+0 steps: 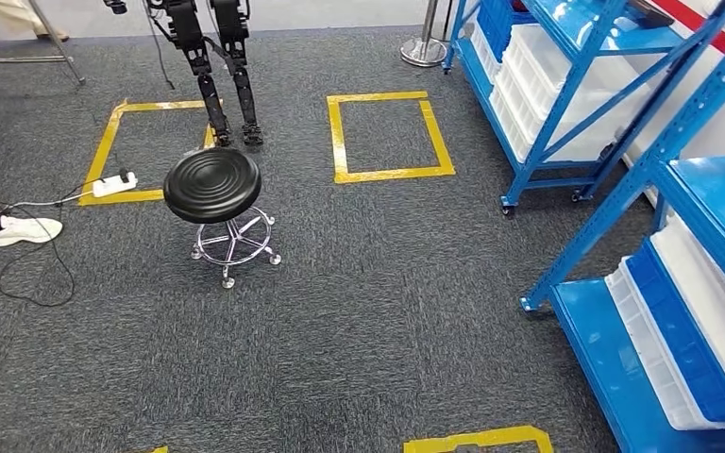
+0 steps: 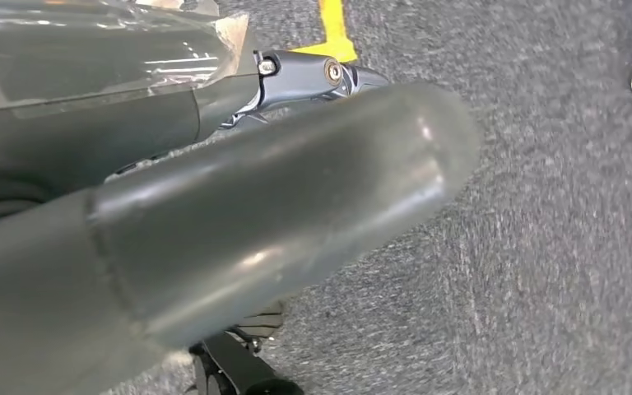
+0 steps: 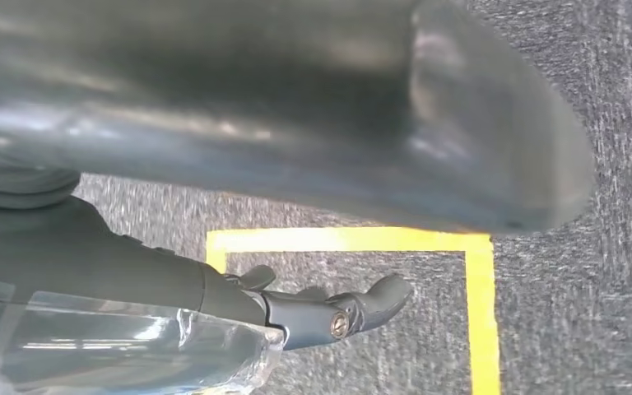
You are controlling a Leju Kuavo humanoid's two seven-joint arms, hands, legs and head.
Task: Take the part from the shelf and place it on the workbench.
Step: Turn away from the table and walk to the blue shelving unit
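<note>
Two blue shelf racks stand on my right: a farther one [image 1: 566, 104] and a nearer one [image 1: 708, 198]. Both carry white and blue bins [image 1: 689, 330]; I cannot make out any part in them. In the left wrist view my left hand [image 2: 280, 206] hangs over the grey carpet, its thick thumb up close and dark fingers [image 2: 313, 76] stretched behind it, with nothing in it. My right hand [image 3: 296, 148] also hangs over the carpet, above a yellow floor mark [image 3: 477, 280]. Its fingers [image 3: 337, 317] are apart from the thumb and hold nothing.
A black round stool [image 1: 212, 184] on a chrome wheeled base stands left of centre. Behind it are another robot's dark legs [image 1: 227, 85]. Yellow tape squares [image 1: 389, 137] mark the carpet. A white power strip [image 1: 113, 184] with a cable and a person's shoe [image 1: 21, 229] lie at the left.
</note>
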